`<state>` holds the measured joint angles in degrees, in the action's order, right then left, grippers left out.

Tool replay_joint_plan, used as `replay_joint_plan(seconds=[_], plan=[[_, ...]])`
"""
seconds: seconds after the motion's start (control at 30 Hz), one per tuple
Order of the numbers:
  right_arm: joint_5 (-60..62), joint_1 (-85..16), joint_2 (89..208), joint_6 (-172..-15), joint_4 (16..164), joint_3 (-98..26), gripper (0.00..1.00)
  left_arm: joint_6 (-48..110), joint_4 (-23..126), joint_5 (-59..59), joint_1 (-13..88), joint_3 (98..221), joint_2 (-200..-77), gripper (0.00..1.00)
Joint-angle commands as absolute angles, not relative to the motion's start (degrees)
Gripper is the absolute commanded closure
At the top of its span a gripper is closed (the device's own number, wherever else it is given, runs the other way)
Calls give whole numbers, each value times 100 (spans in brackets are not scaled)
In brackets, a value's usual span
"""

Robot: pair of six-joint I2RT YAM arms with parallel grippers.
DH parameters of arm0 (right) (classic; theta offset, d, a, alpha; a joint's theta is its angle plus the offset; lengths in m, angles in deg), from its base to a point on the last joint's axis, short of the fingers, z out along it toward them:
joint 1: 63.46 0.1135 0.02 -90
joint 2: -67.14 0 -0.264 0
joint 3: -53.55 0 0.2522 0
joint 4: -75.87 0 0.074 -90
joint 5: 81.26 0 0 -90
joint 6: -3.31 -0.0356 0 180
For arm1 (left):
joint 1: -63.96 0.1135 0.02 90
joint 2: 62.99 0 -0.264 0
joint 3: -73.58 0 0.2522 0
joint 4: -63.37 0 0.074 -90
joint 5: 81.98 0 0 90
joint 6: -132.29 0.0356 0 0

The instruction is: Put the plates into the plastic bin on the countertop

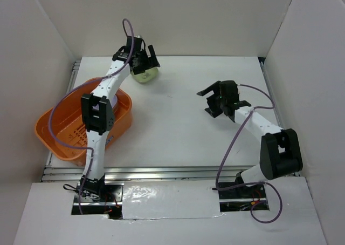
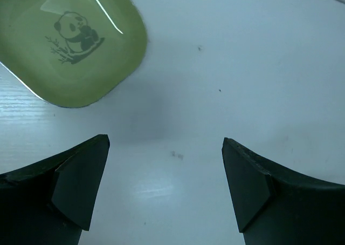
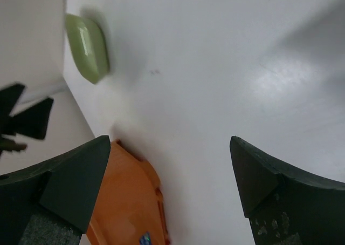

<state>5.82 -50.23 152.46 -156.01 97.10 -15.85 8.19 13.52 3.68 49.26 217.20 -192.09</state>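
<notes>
The left gripper [image 1: 143, 64] hung wide open and empty at the far side of the table [image 1: 183, 126]. A green plate [image 2: 75, 45] lay flat there, panda print up, off to one side of the jaws, so this looked like the approach for a pick-up. The orange bin [image 1: 42, 133] sat at the table's left edge, apart from the plate. The right gripper [image 1: 204, 103], also spread and empty, hovered mid-table. The next move called for centring on the plate's rim, closing, then carrying it to the bin.
</notes>
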Motion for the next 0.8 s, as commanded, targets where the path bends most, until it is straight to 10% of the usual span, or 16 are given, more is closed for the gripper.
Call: replay_joint_plan(seconds=[0.0,0.77], plan=[[232,-4949,14757,-15323,9745,-1067,0,-310,2175,956,5042,21786,-19438,1],[-673,-4931,14940,-14795,9781,-1364,0,-1597,1604,3042,5104,22164,-20924,1]])
